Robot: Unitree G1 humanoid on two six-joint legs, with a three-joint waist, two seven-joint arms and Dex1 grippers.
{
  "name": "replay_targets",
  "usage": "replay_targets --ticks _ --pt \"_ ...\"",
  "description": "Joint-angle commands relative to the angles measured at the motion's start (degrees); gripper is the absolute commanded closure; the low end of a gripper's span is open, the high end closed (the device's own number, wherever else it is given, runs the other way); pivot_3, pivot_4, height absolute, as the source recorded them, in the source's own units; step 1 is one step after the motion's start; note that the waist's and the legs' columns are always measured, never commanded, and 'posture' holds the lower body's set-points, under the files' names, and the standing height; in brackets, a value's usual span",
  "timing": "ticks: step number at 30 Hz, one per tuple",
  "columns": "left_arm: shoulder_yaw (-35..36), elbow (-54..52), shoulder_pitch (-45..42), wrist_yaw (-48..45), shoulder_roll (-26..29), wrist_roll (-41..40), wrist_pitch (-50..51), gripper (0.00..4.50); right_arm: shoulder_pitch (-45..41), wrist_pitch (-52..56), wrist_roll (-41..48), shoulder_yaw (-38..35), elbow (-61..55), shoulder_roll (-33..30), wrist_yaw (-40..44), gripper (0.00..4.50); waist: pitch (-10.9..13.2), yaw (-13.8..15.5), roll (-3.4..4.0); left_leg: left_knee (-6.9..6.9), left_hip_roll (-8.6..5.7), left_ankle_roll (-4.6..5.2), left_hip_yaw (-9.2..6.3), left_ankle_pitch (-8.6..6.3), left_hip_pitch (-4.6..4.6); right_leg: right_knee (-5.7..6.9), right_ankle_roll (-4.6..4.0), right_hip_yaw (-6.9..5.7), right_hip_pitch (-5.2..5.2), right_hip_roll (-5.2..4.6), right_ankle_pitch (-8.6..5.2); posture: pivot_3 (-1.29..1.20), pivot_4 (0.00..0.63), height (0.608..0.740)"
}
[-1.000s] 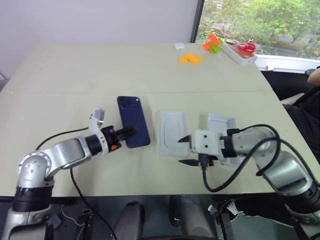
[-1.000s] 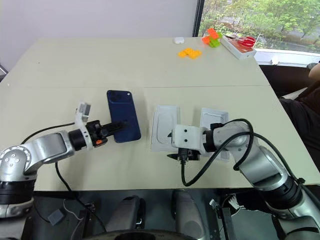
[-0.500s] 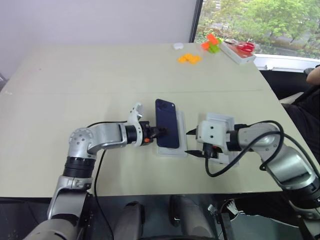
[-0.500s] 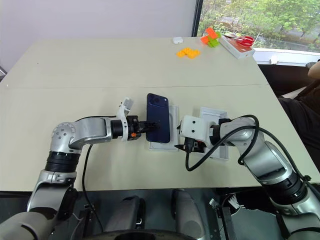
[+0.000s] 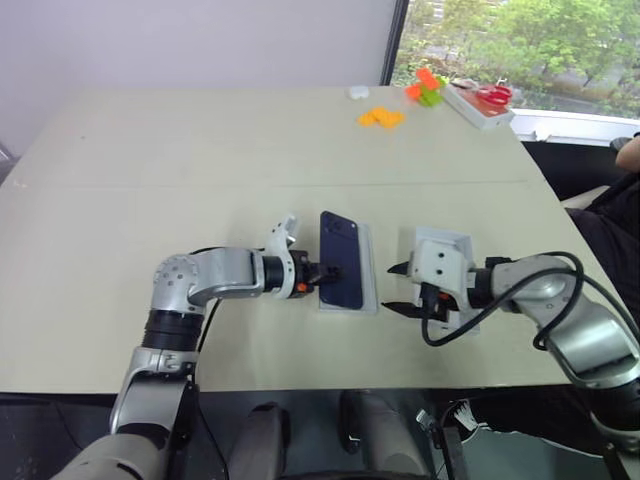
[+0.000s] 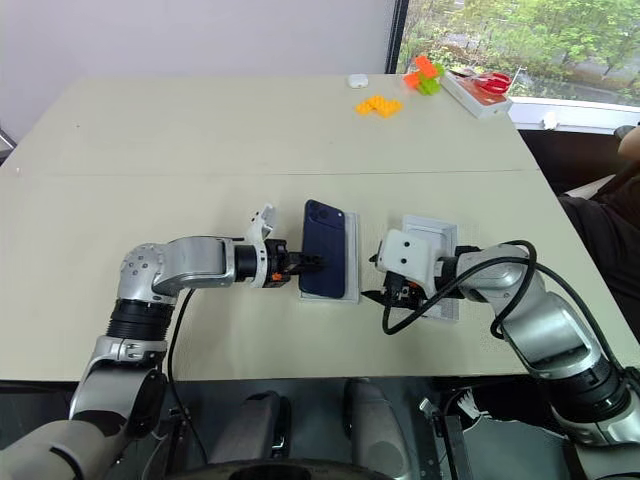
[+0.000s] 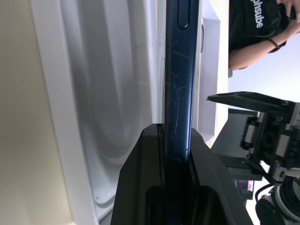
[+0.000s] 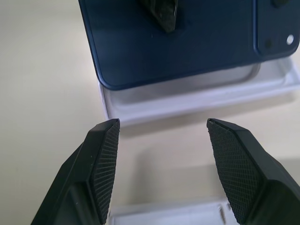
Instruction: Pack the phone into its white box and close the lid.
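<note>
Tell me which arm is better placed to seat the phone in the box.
Left. Its claw is shut on the phone, held over the box. The right claw is open beside it, holding nothing.

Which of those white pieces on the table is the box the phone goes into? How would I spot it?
Start at the near edge of the beige table, between the two arms. The white box is the shallow tray under the dark blue phone; the other white piece lies beside it, by the right arm, with the right claw over it.

Bright, even daylight from the window (image 5: 510,45) at far right; soft shadows, close wrist views slightly blurred.
</note>
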Motion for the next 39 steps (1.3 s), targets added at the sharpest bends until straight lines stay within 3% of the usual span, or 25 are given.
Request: replay_targets --ticks 1,24,26,28,33,34,39 --pt "1.0 -0.41 -1.74 0.26 -0.83 -1.15 -0.07 4.5 -0.31 0.82 2.18 -2.42 -1.8 -0.43 -0.41 1.4 0.0 -0.01 0.0 0.0 0.0 0.0 0.0 0.0 0.0 0.0 0.0 0.0 0.0 0.0 0.0 0.0 0.15 0.726" --pt "-0.21 0.73 -1.7 1.18 -1.27 -1.15 -1.02 4.5 0.39 1.48 3.68 -1.29 -2.93 -1.6 -1.31 1.4 0.0 0.03 0.0 0.0 -0.01 -0.01 -0.01 0.01 -0.01 0.0 0.0 0.0 0.0 0.0 0.0 0.0 0.15 0.726" --pt "-0.38 0.6 -1.83 0.93 -1.39 -1.15 -1.11 3.52 0.48 1.54 3.72 -1.32 -3.05 -1.63 -1.3 1.36 0.0 0.04 0.0 0.0 -0.01 -0.01 0.0 0.01 -0.01 0.0 0.0 0.0 0.0 0.0 0.0 0.0 0.15 0.726" --pt "-0.54 0.36 -1.99 0.69 -1.38 -1.15 -1.16 2.83 0.51 1.57 3.73 -1.3 -3.1 -1.65 -1.26 1.36 0.0 0.07 0.0 0.0 -0.01 -0.01 0.0 0.01 -0.01 0.0 0.0 0.0 0.0 0.0 0.0 0.0 0.15 0.726" --pt "-0.67 -0.8 -2.05 -0.48 -1.0 -1.15 -0.63 0.33 0.61 1.74 3.78 -1.2 -3.27 -1.63 -1.23 1.36 0.0 0.07 0.0 0.0 -0.01 -0.02 -0.01 0.01 0.0 0.0 0.0 0.0 0.02 0.0 0.0 0.0 0.15 0.726" --pt "-0.74 -1.01 -1.99 -0.66 -0.88 -1.15 -0.59 0.05 0.64 1.78 3.8 -1.2 -3.33 -1.62 -1.24 1.36 0.0 0.04 0.0 0.0 -0.01 -0.02 0.0 0.01 0.01 0.0 0.0 0.0 0.02 0.0 0.0 0.0 0.15 0.726" --pt "-1.19 -2.67 -1.58 -2.01 0.69 -1.15 0.24 0.05 0.57 1.89 3.81 -1.04 -3.24 -1.44 -1.32 1.36 0.0 -0.05 0.0 0.0 -0.01 -0.02 -0.01 0.01 0.02 0.0 0.0 0.0 0.03 0.01 0.0 0.0 0.15 0.726"
